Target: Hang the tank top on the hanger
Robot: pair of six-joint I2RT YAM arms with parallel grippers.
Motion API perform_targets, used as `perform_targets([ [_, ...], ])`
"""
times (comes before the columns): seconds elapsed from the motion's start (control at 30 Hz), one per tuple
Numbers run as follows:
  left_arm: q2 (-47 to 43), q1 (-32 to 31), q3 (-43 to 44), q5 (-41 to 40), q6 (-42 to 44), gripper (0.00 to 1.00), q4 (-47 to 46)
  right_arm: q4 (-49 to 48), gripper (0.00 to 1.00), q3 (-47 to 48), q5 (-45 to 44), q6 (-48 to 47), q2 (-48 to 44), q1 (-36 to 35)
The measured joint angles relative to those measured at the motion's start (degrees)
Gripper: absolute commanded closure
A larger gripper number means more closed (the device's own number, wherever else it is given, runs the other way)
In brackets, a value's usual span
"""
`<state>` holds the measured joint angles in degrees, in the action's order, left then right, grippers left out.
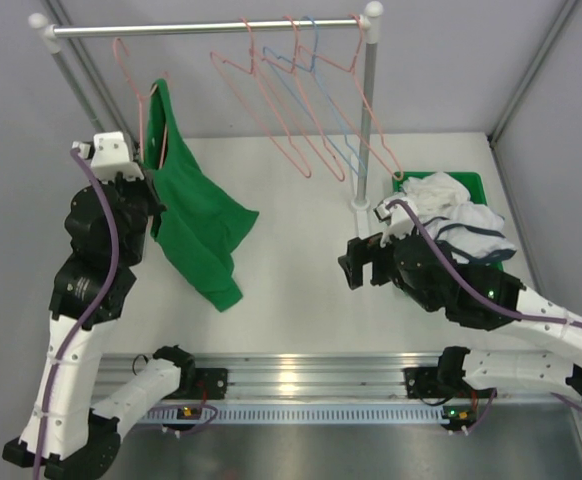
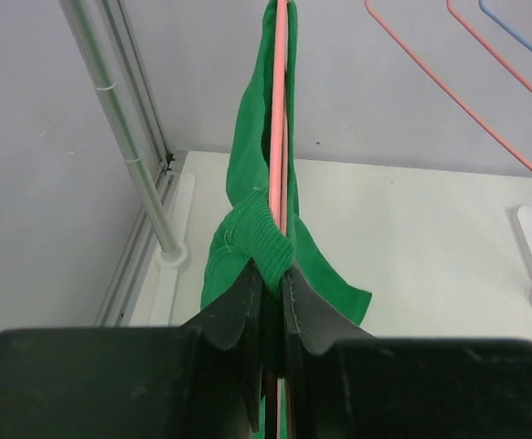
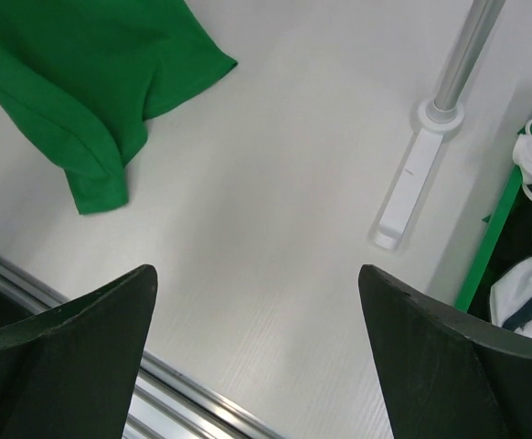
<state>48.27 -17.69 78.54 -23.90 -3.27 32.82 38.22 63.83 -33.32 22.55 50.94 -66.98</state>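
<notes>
The green tank top (image 1: 196,225) hangs from a pink wire hanger (image 1: 136,95) at the left end of the rail, its lower part trailing on the table. My left gripper (image 1: 151,165) is shut on the top's ribbed strap (image 2: 257,240) and on the pink hanger wire (image 2: 279,137) together. In the right wrist view the top's hem (image 3: 101,91) lies at the upper left. My right gripper (image 1: 356,262) is open and empty, high over the middle of the table, apart from the top.
Several pink hangers (image 1: 271,100) and a light-blue one (image 1: 316,90) hang on the rail (image 1: 206,28). A green bin (image 1: 468,185) with white garments (image 1: 461,225) stands at the right, beside the rack's right post (image 1: 366,120). The rack's left post (image 2: 124,137) stands close to my left gripper.
</notes>
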Motion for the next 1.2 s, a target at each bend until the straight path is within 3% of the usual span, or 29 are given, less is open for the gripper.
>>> perform_targets([
  [0.33, 8.4, 0.6, 6.3, 0.5, 2.9, 1.0, -3.5, -2.0, 0.09, 0.1, 1.4, -1.8, 2.5, 0.0],
  [0.57, 11.6, 4.6, 10.0, 3.0, 3.5, 1.0, -4.7, -2.7, 0.09, 0.5, 2.1, -2.7, 2.9, 0.4],
  [0.77, 13.5, 12.0, 12.1, 8.1, 3.3, 1.0, -5.1, -2.8, 0.09, 0.5, 2.8, -3.1, 2.9, 0.7],
  [1.0, 15.4, 25.9, 11.7, 19.5, -0.6, 1.0, -6.6, -2.9, 0.09, 0.5, 3.5, -3.1, 2.9, 0.8],
  [1.2, 15.8, 30.8, 10.5, 27.5, -2.6, 1.0, -8.4, -3.1, 0.09, 0.5, 3.7, -3.1, 2.9, 0.8],
])
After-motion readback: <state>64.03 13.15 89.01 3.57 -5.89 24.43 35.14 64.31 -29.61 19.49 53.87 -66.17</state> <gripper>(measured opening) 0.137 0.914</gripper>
